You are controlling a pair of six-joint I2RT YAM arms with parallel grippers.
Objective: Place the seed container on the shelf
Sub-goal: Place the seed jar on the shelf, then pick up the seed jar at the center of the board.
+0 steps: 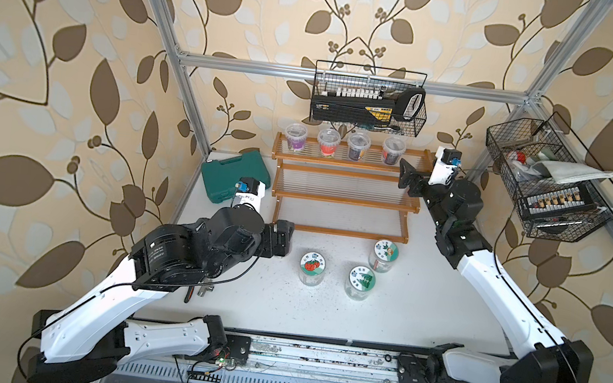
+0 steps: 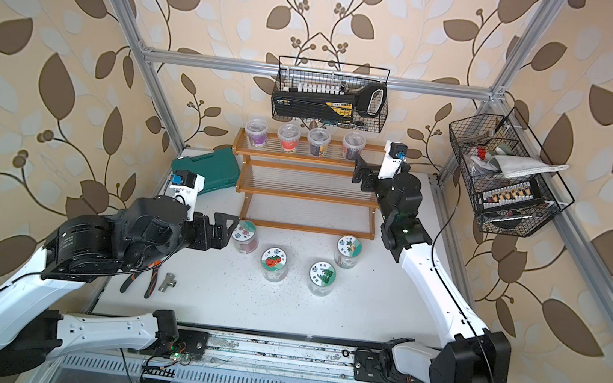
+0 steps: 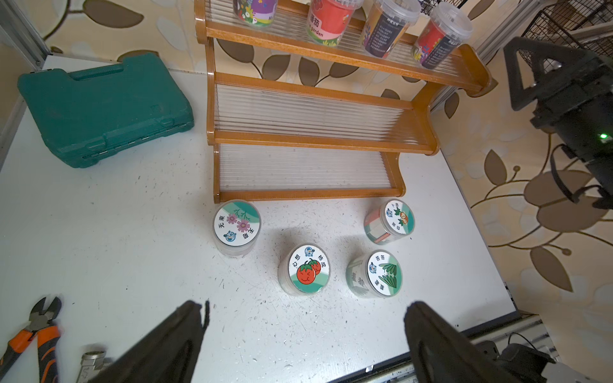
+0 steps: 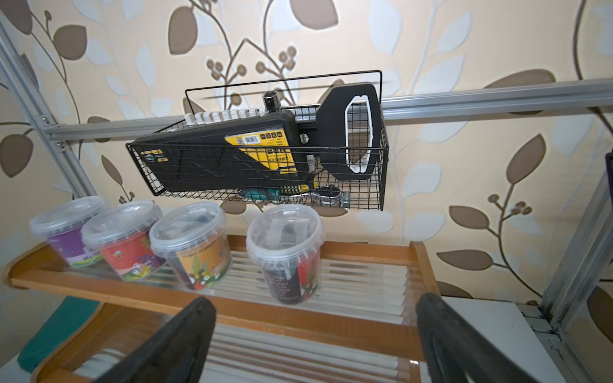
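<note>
The shelf (image 1: 346, 173) is standing at the back of the table (image 1: 421, 311), four tubs (image 1: 358, 146) sitting in a row on its top tier. Four jars (image 3: 306, 270) are standing on the table before it. A case (image 1: 233, 178) is lying left of the shelf, pliers (image 2: 139, 279) and a fitting (image 2: 168, 283) nearer the front left. One wire basket (image 1: 417, 122) is hanging above the shelf, another basket (image 1: 552, 228) at the right.

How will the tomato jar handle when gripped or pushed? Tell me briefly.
The tomato jar has a clear wall that looks rigid, so it likely won't squash. Its smooth round side may slip, or roll if tipped. Squat and upright, it probably slides when pushed.
</note>
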